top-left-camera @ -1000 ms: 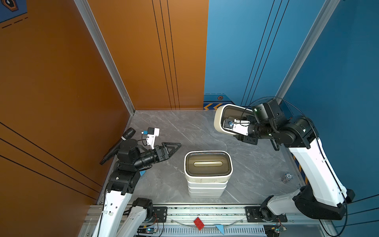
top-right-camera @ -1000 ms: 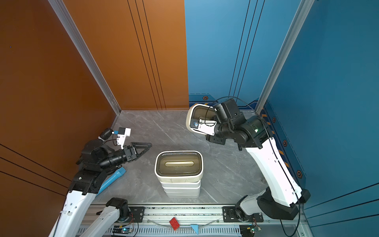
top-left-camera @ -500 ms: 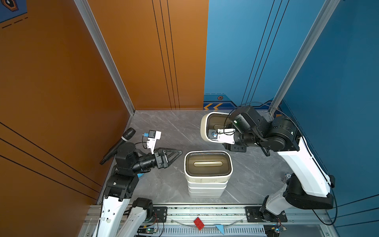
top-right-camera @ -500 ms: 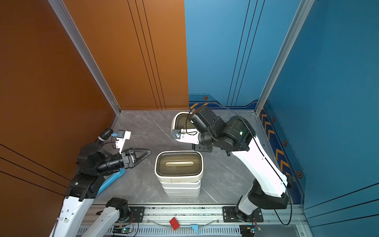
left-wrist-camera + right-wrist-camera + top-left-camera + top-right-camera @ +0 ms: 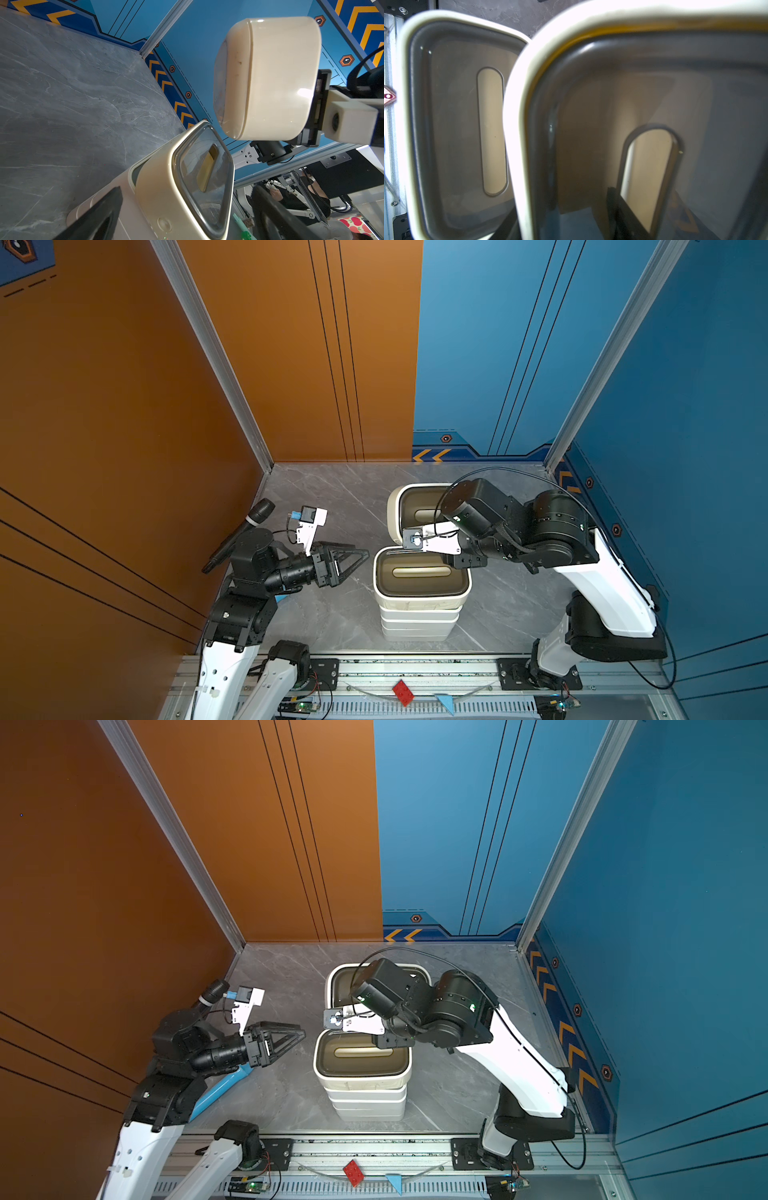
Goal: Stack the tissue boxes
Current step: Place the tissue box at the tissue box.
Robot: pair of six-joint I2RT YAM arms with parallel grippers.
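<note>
A stack of tissue boxes stands mid-table: white boxes (image 5: 419, 622) below, a cream box with a dark-brown slotted lid (image 5: 422, 572) (image 5: 361, 1056) on top. Just behind and above it hangs a second cream box (image 5: 415, 506) (image 5: 343, 986), clear of the stack in the left wrist view (image 5: 270, 79). My right gripper (image 5: 562, 205) is shut on this box, one finger (image 5: 623, 207) through the lid slot. Left of the stack my left gripper (image 5: 361, 556) (image 5: 188, 189) stands open with nothing in it, pointing at the stack's top box (image 5: 176, 187).
A black microphone-like rod (image 5: 241, 535) leans by the orange wall at left. A blue tool (image 5: 216, 1090) lies under the left arm. A red brick (image 5: 402, 692) sits on the front rail. Blue walls close the back and right.
The right arm has carried the cream box from the back right leftward and nearer, up to the stack. The left gripper has shifted slightly and stays open.
</note>
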